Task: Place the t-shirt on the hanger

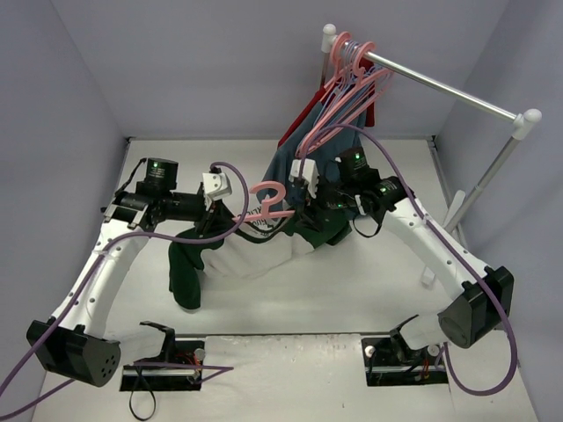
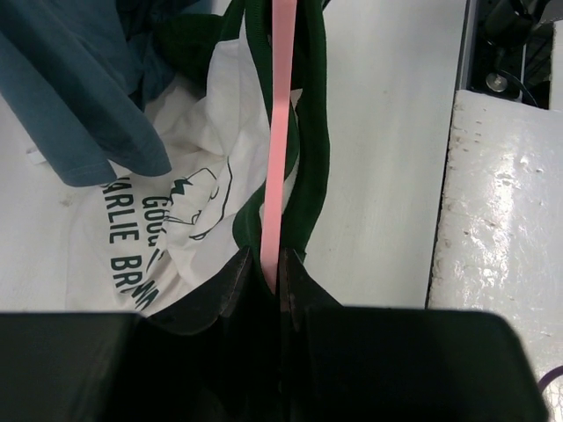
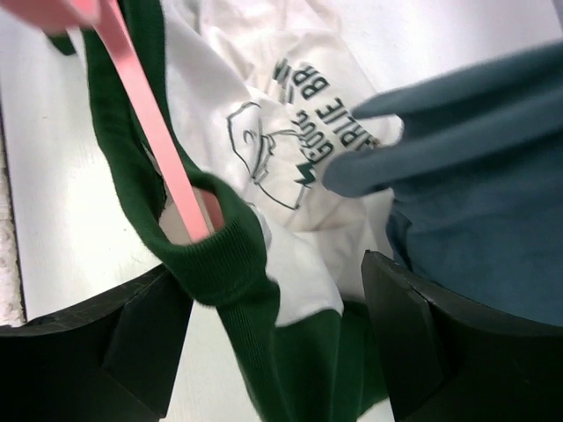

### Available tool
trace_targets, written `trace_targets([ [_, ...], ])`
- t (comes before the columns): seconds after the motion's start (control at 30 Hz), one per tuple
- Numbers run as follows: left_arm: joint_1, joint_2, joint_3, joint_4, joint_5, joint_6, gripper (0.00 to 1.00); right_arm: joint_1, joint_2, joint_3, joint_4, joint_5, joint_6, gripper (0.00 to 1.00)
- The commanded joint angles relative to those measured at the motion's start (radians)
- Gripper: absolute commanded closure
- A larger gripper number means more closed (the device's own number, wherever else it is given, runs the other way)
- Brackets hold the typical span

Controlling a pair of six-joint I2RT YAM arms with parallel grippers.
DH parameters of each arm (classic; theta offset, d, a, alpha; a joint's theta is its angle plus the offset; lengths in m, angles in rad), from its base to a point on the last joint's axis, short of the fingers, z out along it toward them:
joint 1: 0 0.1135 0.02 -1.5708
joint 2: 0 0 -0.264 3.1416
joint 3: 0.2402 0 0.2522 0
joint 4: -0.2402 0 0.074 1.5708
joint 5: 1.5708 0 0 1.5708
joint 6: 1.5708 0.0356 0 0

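The cream-white t-shirt with dark green sleeves hangs bunched between my two grippers above the table; one green sleeve trails down to the left. My left gripper is shut on the pink hanger. In the left wrist view the hanger runs straight out of the shut gripper beside the green neck trim. My right gripper is open, its jaws wide on either side of the green collar. The hanger arm goes into the neck opening. The chest print faces up.
A blue-grey garment hangs from the metal rack rail with several pink hangers and a red garment. Its sleeve drapes close over the t-shirt and beside my right gripper's finger. The rack's post stands at the right.
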Motion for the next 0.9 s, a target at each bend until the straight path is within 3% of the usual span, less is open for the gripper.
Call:
trace_targets([
  [0.0,0.003,-0.045,0.054,0.009,0.101,0.047,1.00,0.056,0.019,0.016,0.022,-0.034,-0.027,0.32],
  [0.1,0.003,-0.046,0.068,-0.006,0.103,0.050,1.00,0.083,0.021,-0.006,0.007,-0.042,-0.035,0.48],
  [0.13,0.003,-0.046,0.074,-0.007,0.102,0.053,1.00,0.083,0.018,-0.007,0.006,-0.042,-0.036,0.50],
  [0.2,0.009,-0.046,0.099,-0.045,0.081,0.069,1.00,0.081,0.001,-0.011,-0.018,-0.034,-0.039,0.82],
  [0.27,0.023,-0.052,0.121,-0.056,0.061,0.068,1.00,0.070,-0.031,-0.006,-0.026,-0.031,-0.037,0.98],
  [0.33,0.059,-0.063,0.178,-0.059,0.006,0.042,0.95,0.044,-0.088,0.039,-0.033,-0.018,-0.013,1.00],
  [0.37,0.081,-0.063,0.215,-0.059,-0.035,0.018,0.83,0.034,-0.107,0.070,-0.038,-0.011,0.003,1.00],
  [0.4,0.093,-0.062,0.275,-0.059,-0.096,-0.014,0.78,0.021,-0.128,0.113,-0.040,-0.005,0.022,1.00],
  [0.43,0.105,-0.061,0.336,-0.052,-0.158,-0.048,0.64,0.008,-0.145,0.158,-0.040,-0.002,0.038,1.00],
  [0.47,0.120,-0.061,0.392,-0.036,-0.214,-0.078,0.37,-0.002,-0.157,0.201,-0.040,-0.001,0.049,1.00],
  [0.5,0.126,-0.061,0.471,-0.018,-0.274,-0.114,0.23,-0.012,-0.167,0.243,-0.041,-0.001,0.059,1.00],
  [0.7,0.128,-0.130,0.646,0.170,-0.813,-0.344,0.16,-0.087,-0.156,0.593,-0.041,-0.050,0.147,1.00],
  [0.87,0.121,-0.148,0.672,0.182,-1.026,-0.444,0.12,-0.093,-0.110,0.727,-0.042,-0.014,0.281,1.00],
])
